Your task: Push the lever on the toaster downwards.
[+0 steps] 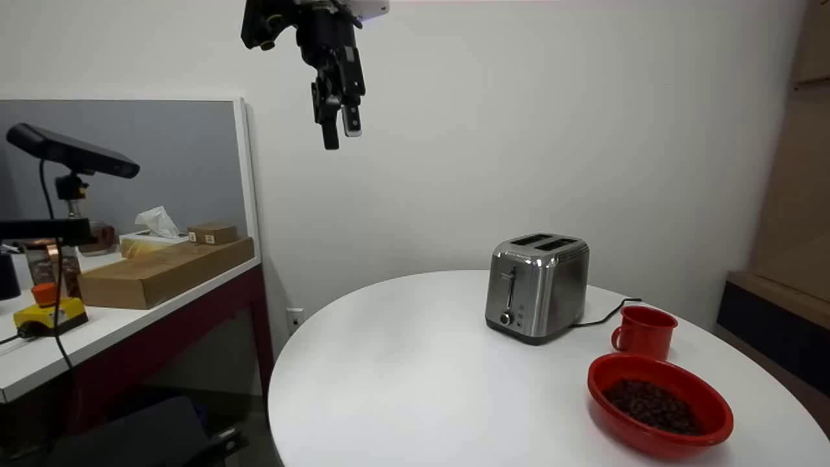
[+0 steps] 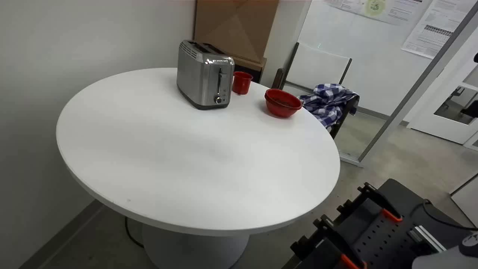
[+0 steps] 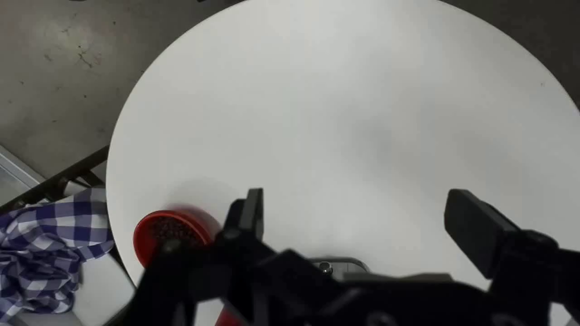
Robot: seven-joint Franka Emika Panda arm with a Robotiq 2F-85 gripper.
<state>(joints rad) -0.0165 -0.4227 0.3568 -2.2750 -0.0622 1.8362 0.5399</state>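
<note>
Two fingers [image 3: 473, 231] of the end effector [image 3: 356, 203] stood wide apart in the wrist view, and in an exterior view they hung tips-down, well above the level of the counter [image 1: 402, 363] and well apart from the toaster [image 1: 538, 292]. That silver toaster stood upright near the wall [image 1: 454, 162] on the round white counter, its lever [image 2: 223, 76] in the upper part of the slot [image 2: 219, 86]. From the wrist, the end effector's dark body hid most of it, though its round knob [image 3: 326, 267] showed. A black cord [image 1: 609, 316] ran from its base toward the red mug [image 1: 650, 334], which stood upright beside the toaster without touching it. Nearby, and apart from the mug, the red bowl [image 1: 639, 436] sat close to the counter's edge, holding dark bean-like pieces [image 1: 652, 405]. Just past that edge, a blue-and-white checked cloth [image 2: 328, 100] lay bunched on a chair [image 2: 315, 67].
</note>
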